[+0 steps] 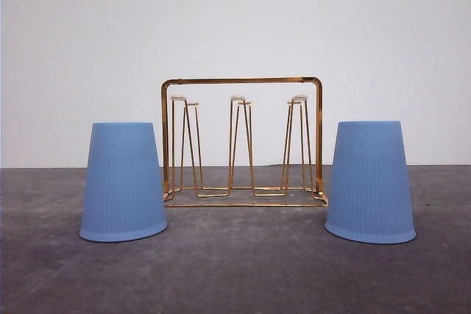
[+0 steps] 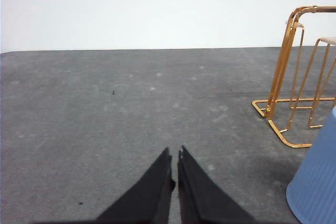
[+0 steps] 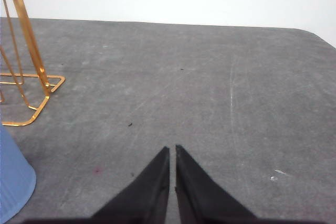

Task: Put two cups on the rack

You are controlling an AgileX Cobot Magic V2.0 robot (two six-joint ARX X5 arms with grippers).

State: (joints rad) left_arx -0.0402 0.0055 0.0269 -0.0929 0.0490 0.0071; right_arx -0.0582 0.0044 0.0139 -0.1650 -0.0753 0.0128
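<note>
While both cups stand untouched, each hand (image 2: 174, 153) (image 3: 172, 150) hovers low — fingers together.

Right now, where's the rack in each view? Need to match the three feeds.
Front view: the rack stands centre, behind and between the two cups, left cup and right cup.
Left wrist view: one end of the rack is at the right edge, beyond the left cup.
Right wrist view: the other end is at the left edge, above the right cup.
Shared landmark: the rack's gold handle frame.

Dark grey table (image 1: 235, 270), scuffed and speckled with pale marks; plain white wall (image 1: 235, 20) behind it
</note>
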